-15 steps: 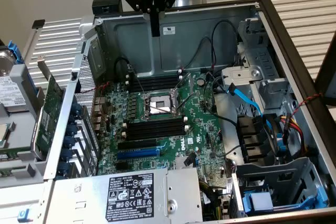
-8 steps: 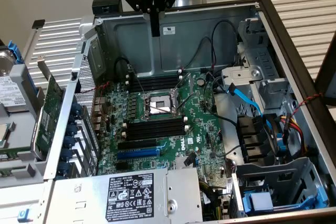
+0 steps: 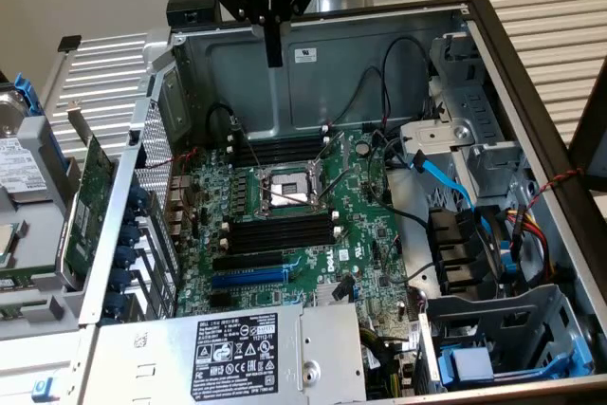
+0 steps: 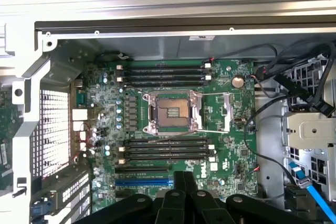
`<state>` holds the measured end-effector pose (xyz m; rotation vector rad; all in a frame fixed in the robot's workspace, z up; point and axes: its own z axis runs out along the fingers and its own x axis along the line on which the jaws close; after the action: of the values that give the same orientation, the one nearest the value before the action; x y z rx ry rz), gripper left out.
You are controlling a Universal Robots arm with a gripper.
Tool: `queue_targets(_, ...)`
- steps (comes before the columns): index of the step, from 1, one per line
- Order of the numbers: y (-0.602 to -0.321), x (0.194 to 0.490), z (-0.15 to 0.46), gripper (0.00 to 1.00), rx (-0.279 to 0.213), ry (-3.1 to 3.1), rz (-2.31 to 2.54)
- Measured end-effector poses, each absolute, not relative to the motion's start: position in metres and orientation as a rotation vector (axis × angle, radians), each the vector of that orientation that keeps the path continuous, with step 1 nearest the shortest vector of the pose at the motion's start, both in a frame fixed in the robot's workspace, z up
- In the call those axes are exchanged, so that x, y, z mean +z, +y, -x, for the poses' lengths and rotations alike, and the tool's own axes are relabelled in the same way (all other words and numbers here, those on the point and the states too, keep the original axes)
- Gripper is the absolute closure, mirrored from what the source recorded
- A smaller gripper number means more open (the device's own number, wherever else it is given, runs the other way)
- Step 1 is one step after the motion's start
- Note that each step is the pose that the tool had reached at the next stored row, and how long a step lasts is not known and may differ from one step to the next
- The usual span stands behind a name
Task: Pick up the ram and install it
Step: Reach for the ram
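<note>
While hanging at the top centre of the exterior view, above the open computer case (image 3: 379, 82), holds the gripper (image 3: 274, 56) clamped shut on nothing. No ram sits in the dark memory slots (image 3: 282, 231) flanking the processor socket (image 3: 283, 189) at mid-frame.

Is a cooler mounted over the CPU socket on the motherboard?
No, the CPU socket lies bare in the wrist view, with its metal frame and the inner contact area open to sight.
</note>
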<state>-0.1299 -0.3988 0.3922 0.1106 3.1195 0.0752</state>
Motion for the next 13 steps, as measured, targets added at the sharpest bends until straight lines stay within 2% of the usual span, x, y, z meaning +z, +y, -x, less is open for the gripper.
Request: queue_targets(13, -0.399, 0.392, 0.176, 0.89, 0.078, 3.131, -0.111)
